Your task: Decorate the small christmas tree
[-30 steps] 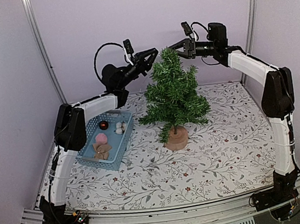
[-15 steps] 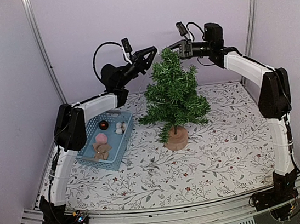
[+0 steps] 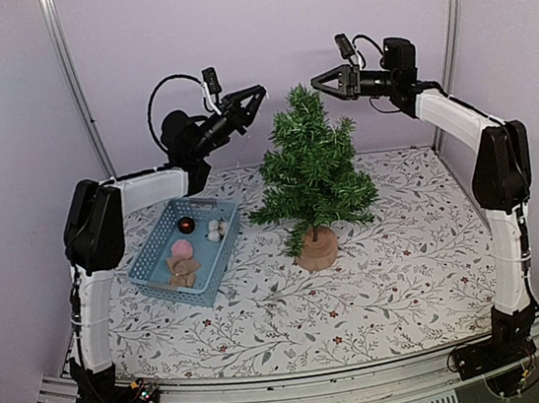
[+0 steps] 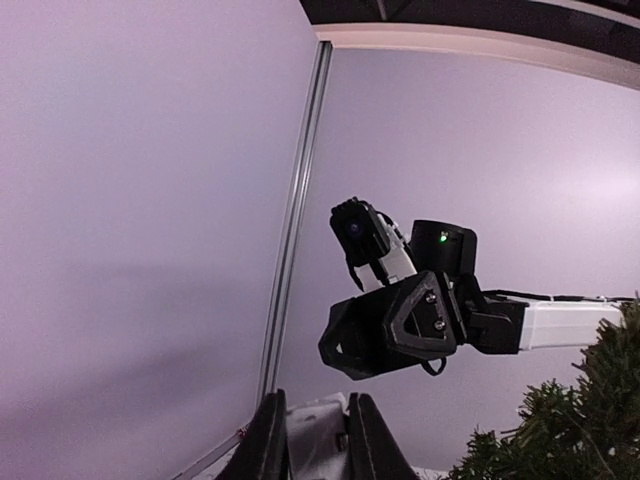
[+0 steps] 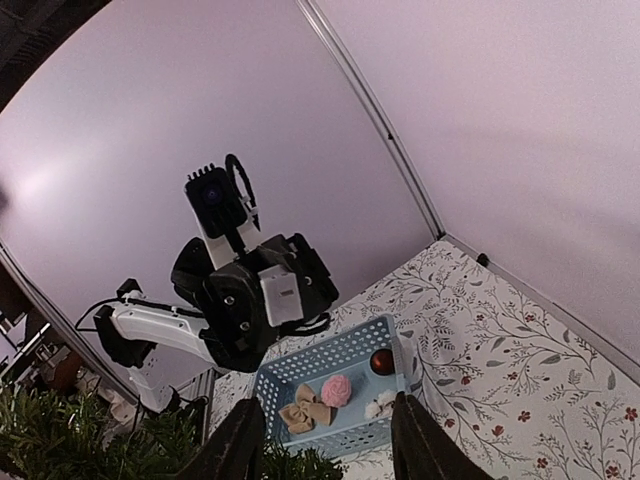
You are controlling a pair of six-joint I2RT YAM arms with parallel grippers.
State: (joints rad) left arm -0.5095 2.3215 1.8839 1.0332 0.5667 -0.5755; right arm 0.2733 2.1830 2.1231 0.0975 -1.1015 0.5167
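The small christmas tree stands mid-table on its round tan base, with no ornaments visible on it. My left gripper is nearly closed, held high to the left of the treetop. My right gripper is open and empty, high to the right of the treetop. The two grippers face each other across the tip. In the left wrist view the fingers pinch a small pale thing below the right gripper, and tree branches sit at lower right. The right wrist view shows the left gripper and branches.
A blue basket lies left of the tree, holding a dark red ball, a pink ornament, a white piece and a tan bow. The right wrist view shows this basket too. Lilac walls with metal posts close the back.
Both grippers have drawn back from the treetop: the left one to the left with its elbow swinging out, the right one to the right. The tree and basket have not moved.
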